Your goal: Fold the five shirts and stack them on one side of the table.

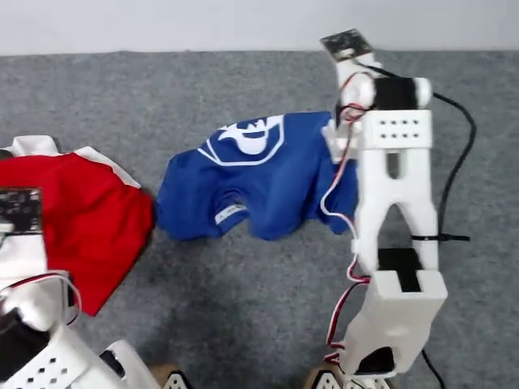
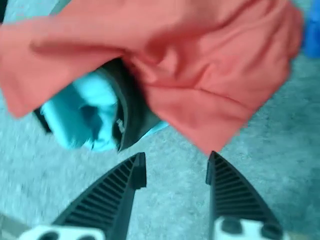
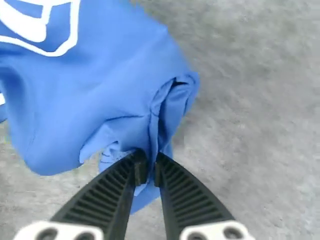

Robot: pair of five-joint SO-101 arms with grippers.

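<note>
Grey table cover (image 1: 243, 308); right pincer (image 3: 147, 167) clamps the blue shirt (image 3: 100, 100), left pincer (image 2: 175, 170) gapes near a blurred red shirt (image 2: 200, 75).

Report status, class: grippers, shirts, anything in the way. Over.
Right gripper shut on blue shirt. Left gripper open, by red shirt. Nothing seen in the way.

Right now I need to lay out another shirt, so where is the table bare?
Bare: the near patch of table between blue shirt and the arm bases, and the far strip behind both shirts. Crowded: left side, under the red shirt.
</note>
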